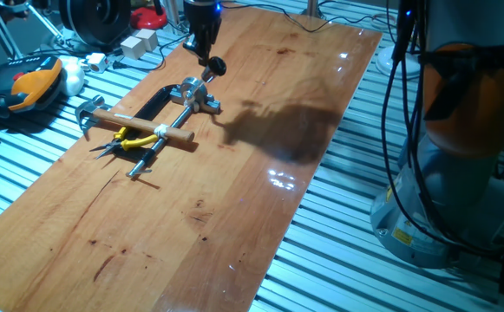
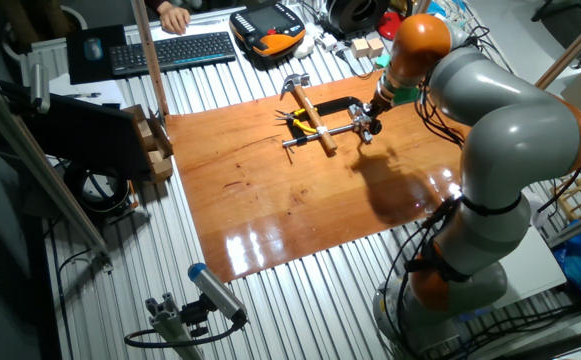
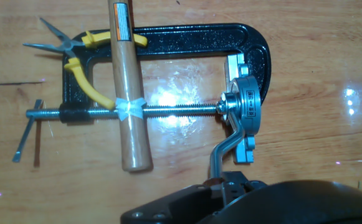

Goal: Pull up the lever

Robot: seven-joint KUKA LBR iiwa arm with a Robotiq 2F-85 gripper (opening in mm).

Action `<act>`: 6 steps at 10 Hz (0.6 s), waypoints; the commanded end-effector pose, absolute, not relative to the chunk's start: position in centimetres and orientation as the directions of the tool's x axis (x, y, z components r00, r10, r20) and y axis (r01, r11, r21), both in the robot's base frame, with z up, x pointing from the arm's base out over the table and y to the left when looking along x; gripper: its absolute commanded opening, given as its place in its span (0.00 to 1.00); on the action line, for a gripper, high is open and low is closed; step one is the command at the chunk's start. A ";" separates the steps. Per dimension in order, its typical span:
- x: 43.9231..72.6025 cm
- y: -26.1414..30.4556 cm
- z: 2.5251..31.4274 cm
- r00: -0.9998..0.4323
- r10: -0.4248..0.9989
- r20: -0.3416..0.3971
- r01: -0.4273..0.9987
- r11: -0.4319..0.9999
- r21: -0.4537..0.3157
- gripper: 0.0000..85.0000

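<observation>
Now gripper [image 1: 205, 54] directly above lever [image 1: 211, 71] — knob at fingertips.

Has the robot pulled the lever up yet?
Not fully, it seems. Done: the gripper has reached the lever and sits at its round knob. In hand: nothing; the gripper is closed and empty. Left: the pull, since the rod slants rather than standing upright.

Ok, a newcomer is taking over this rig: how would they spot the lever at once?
On the wooden board, find the black C-clamp. At its screw's end sits a grey bracket; the lever is the thin bent rod rising from it to a dark round knob, unlike the wooden-shafted hammer and yellow pliers beside.
</observation>
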State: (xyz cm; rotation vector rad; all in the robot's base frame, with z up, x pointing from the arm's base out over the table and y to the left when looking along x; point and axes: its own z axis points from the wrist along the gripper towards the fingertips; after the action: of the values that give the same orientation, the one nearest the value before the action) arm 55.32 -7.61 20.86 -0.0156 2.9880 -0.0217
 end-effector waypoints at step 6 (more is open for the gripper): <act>55.9 -8.0 21.0 -0.990 0.019 -0.139 0.016 1.000 0.021 0.00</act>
State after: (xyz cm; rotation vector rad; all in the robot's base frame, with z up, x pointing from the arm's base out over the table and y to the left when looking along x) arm 55.97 -8.07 21.09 0.0265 3.0036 0.0299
